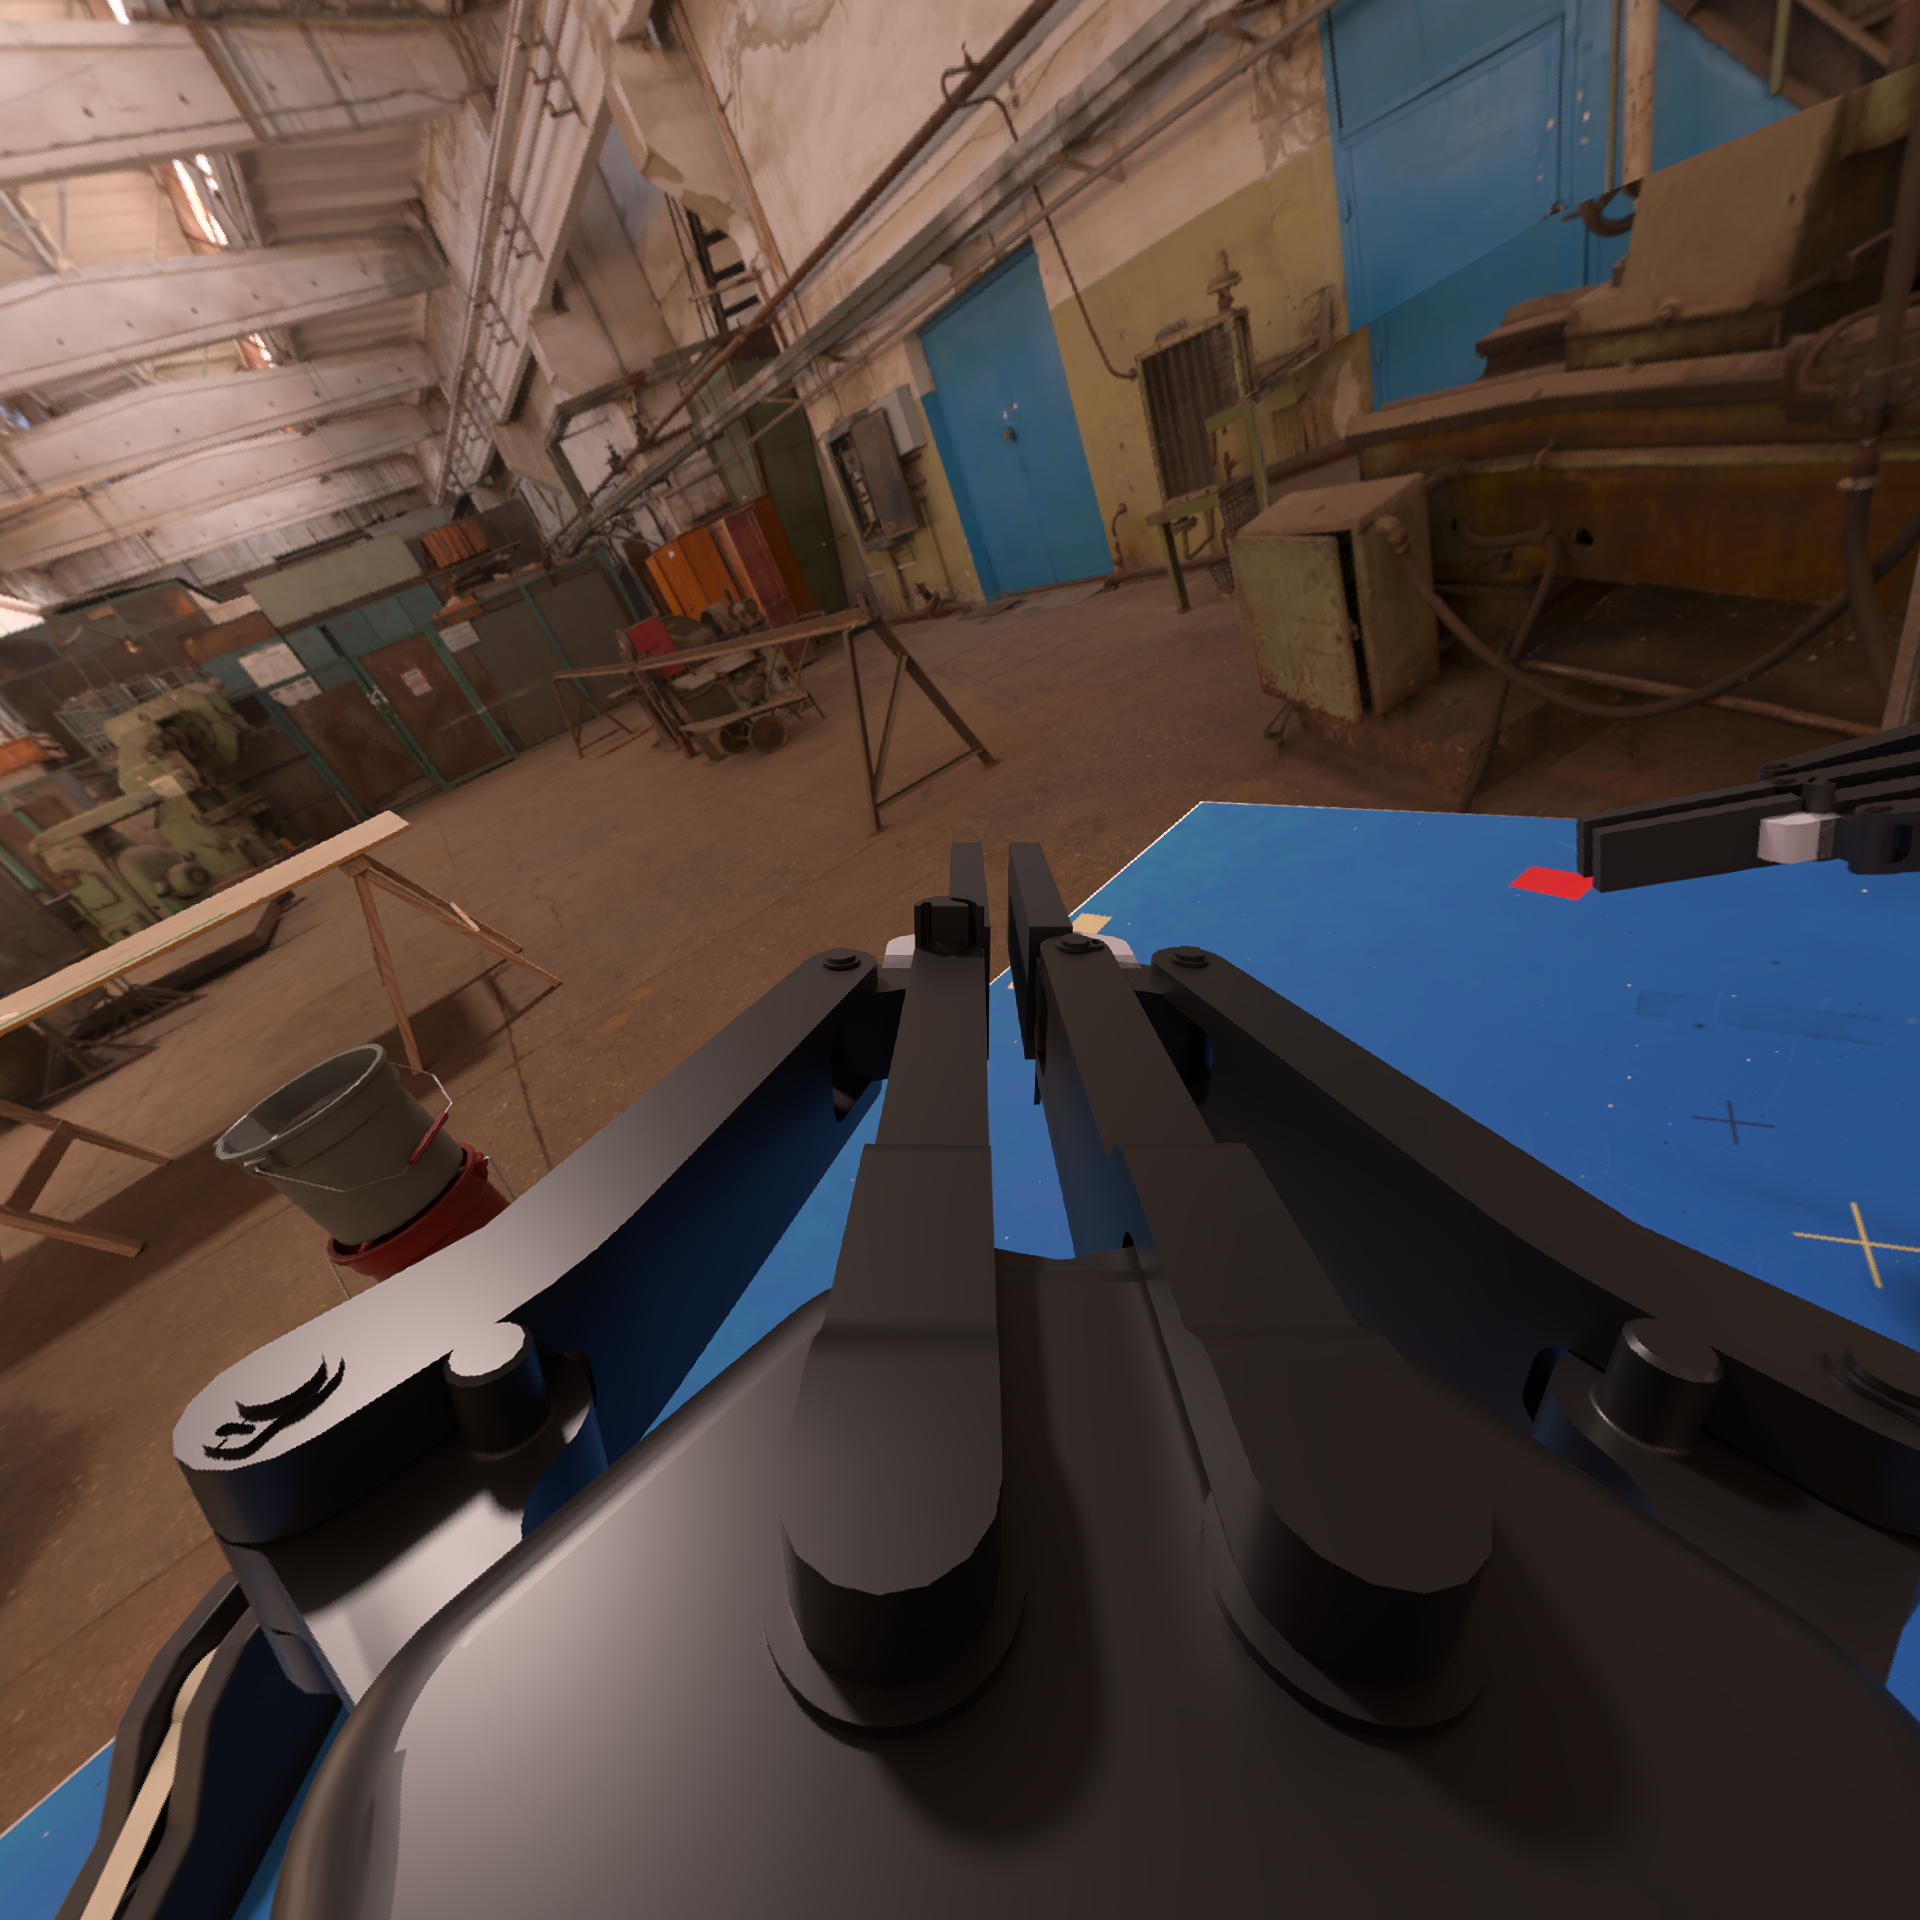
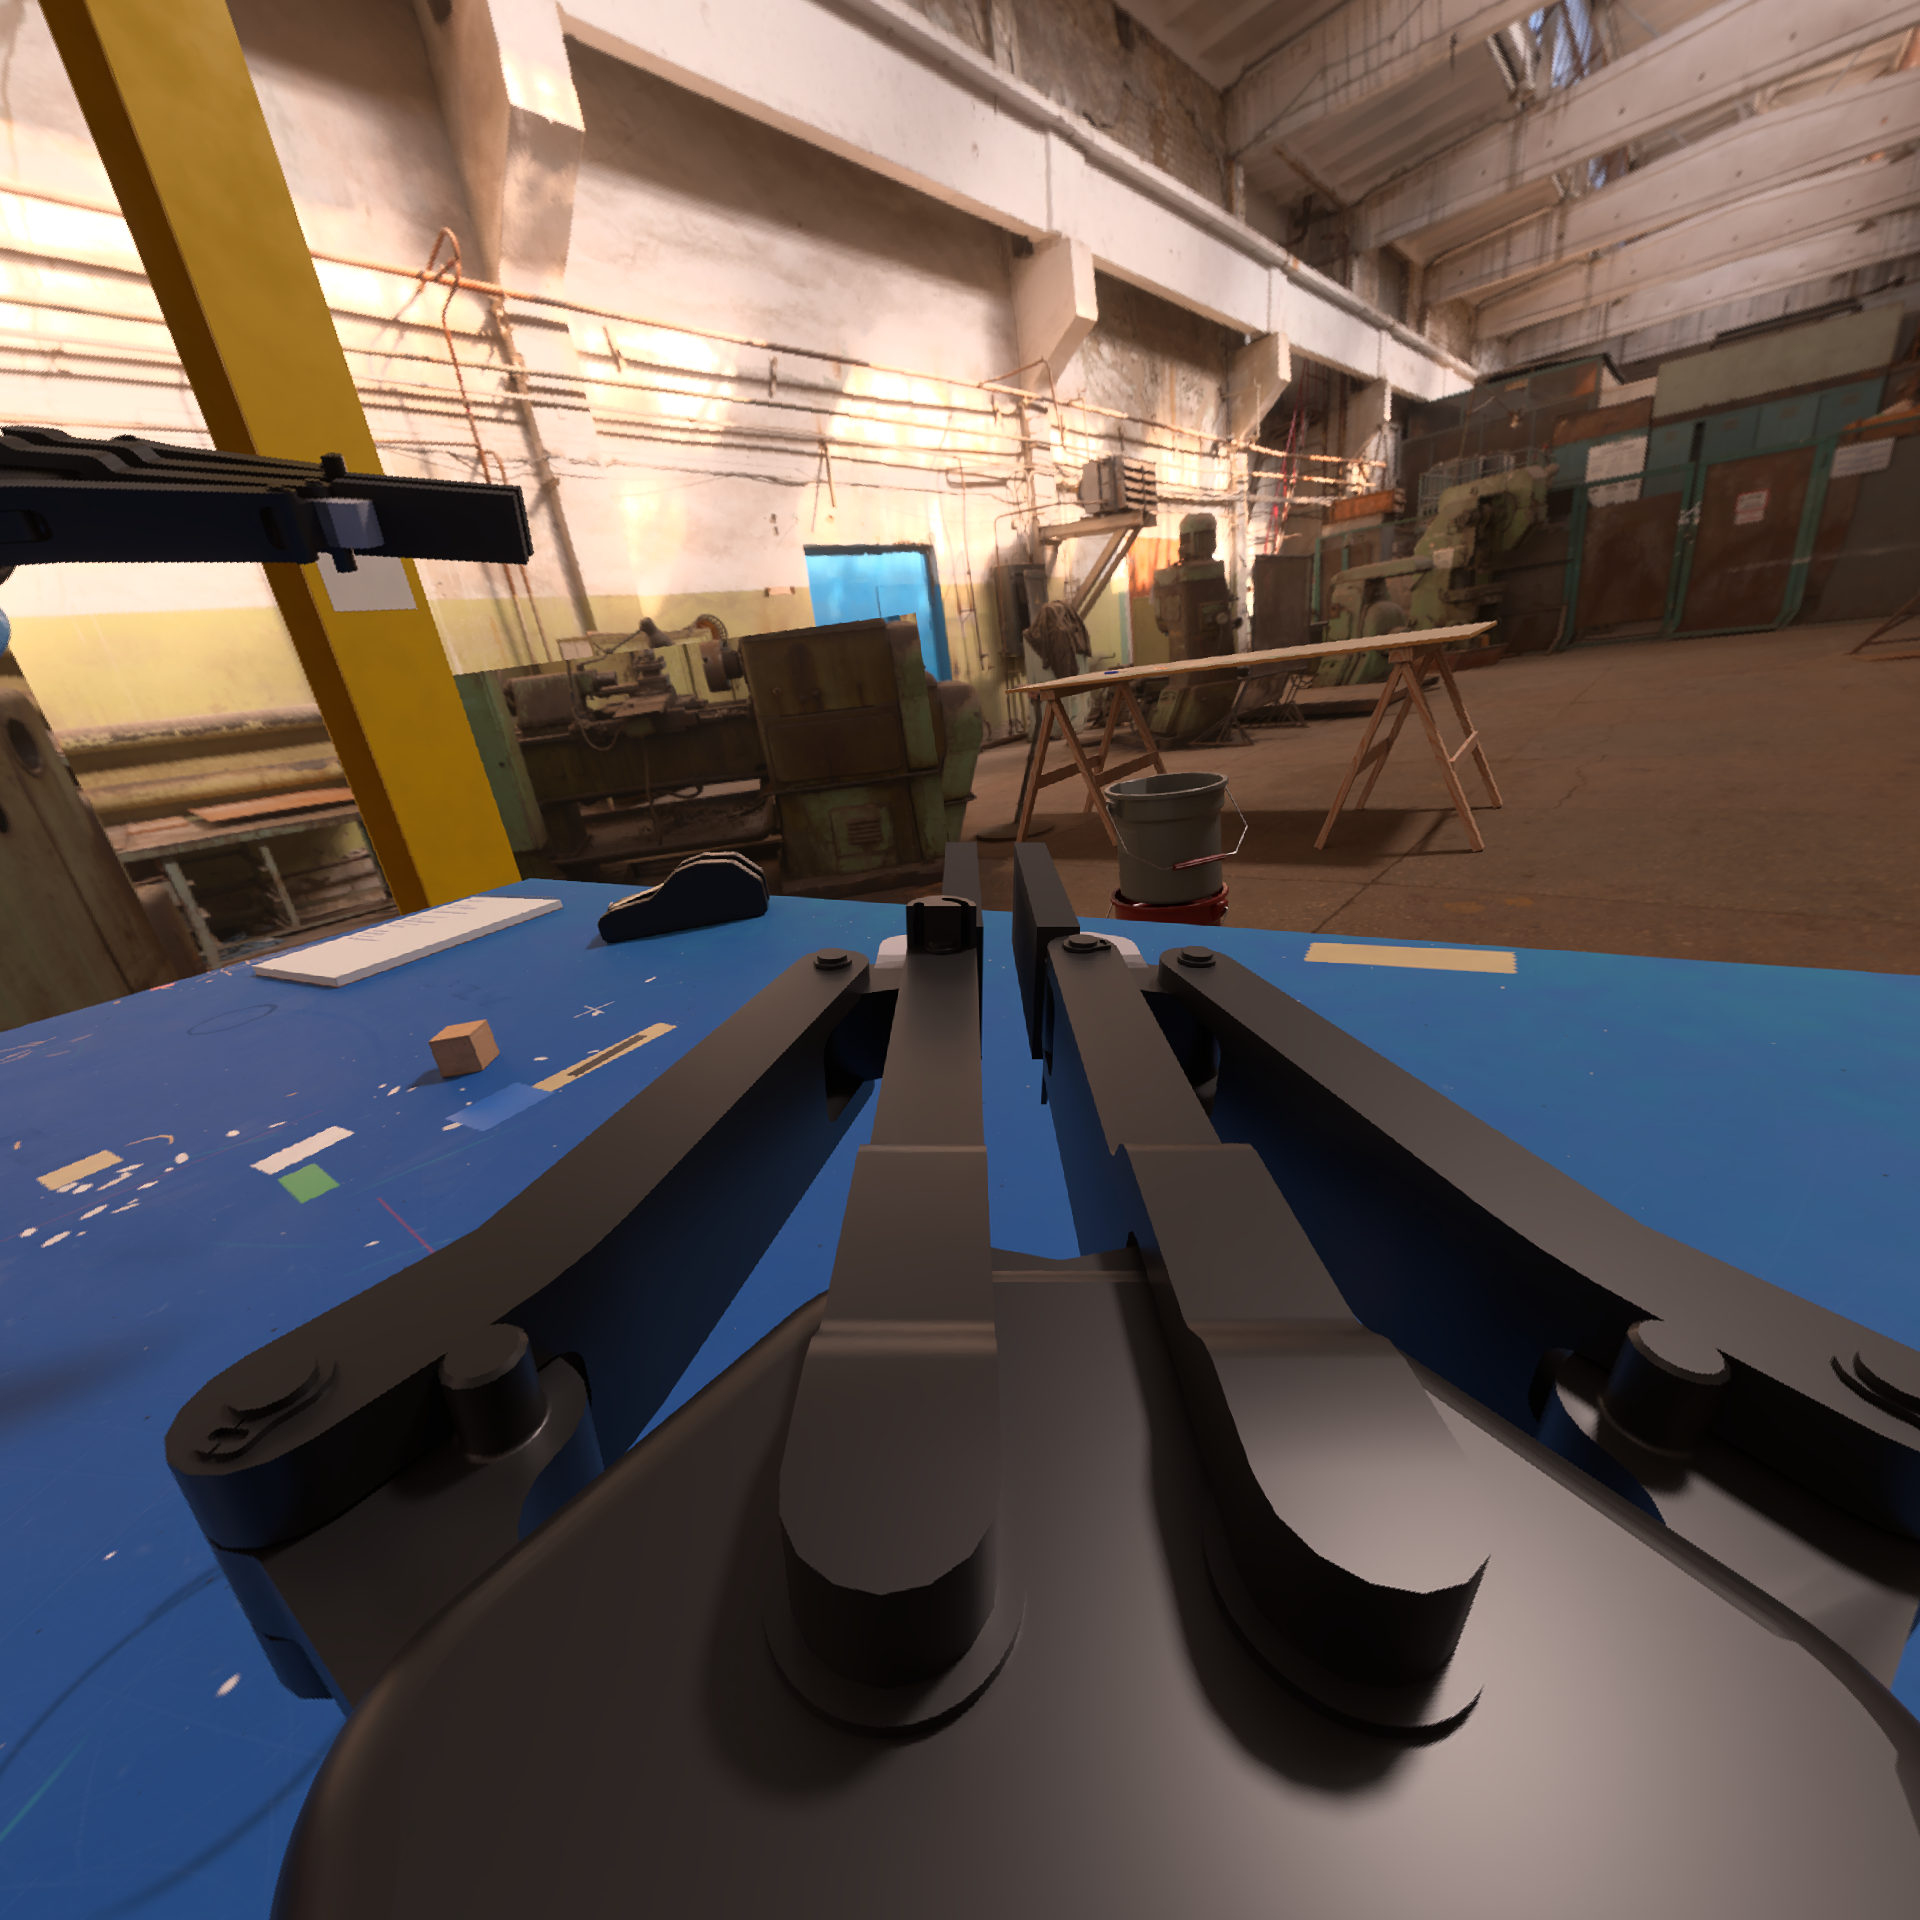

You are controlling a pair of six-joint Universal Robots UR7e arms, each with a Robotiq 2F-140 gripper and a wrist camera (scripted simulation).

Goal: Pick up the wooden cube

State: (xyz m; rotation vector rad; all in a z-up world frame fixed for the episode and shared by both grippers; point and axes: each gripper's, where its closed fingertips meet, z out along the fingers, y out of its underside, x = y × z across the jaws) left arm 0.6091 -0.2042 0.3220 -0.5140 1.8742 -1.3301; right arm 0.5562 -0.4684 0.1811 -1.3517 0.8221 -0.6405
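On the blue counter (image 2: 1558,1091): one wooden cube (image 2: 463,1046), one white flat board (image 2: 405,938) near the far edge, one dark curved block (image 2: 686,897) just beside that board, plus flat patches — one green (image 2: 309,1182), one white (image 2: 303,1150), one pale blue (image 2: 497,1105), several tan strips. Two sets of fingers, one per arm. Right gripper (image 2: 995,883): fingers drawn nearly together, only a thin slit between, nothing pinched, nothing touched, raised over the counter and aimed past its far edge. Left gripper (image 1: 995,883): same posture, fingers almost pressed together, empty, pointing over a counter corner toward the workshop floor. Wooden cube: resting alone on the counter, upright, well to the left of the right fingers and apart from both grippers, near a tan strip (image 2: 608,1057) and the pale blue patch; not visible from the left wrist. Between cube and right fingers: bare counter only. Seen from the left wrist: one red patch (image 1: 1550,883) on the counter, partly covered by the other arm's closed fingers. Beyond the counter: one grey bucket (image 2: 1164,831) stacked on a red one, one plank on wooden trestles (image 2: 1257,655), one yellow beam (image 2: 260,416), old green machines, blue doors.
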